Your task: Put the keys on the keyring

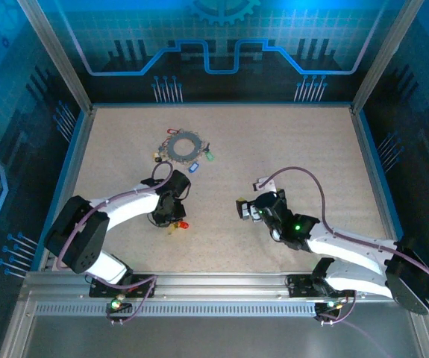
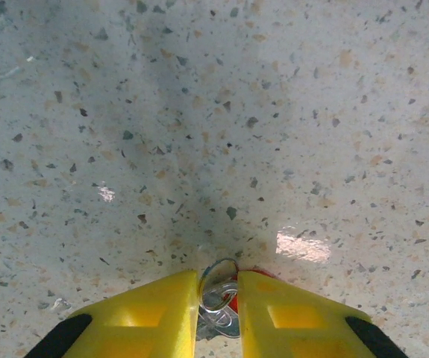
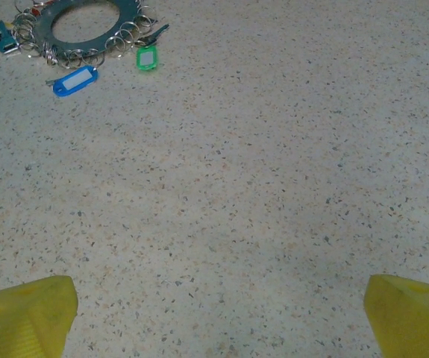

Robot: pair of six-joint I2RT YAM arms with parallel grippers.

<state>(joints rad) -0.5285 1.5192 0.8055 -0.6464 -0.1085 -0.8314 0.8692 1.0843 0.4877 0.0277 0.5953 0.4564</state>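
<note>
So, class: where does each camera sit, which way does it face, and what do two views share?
Top external: high behind the robot, looking down on the table; left arm and right arm show.
Left wrist: close over the table, facing down; left gripper is part open around the red key's ring.
Right wrist: low, facing across to the keyring; open right gripper shows.
Shared: top and right wrist show the keyring.

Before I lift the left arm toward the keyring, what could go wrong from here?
1. The left tool is still part open around the red key's thin wire loop, at the very tips; it could twist or slip out on the lift.
2. The keyring lies loose, the right tool open and away from it, so pushing a key on may just slide it.
3. The blue tag and green tag beside it might snag an arriving tool.
</note>
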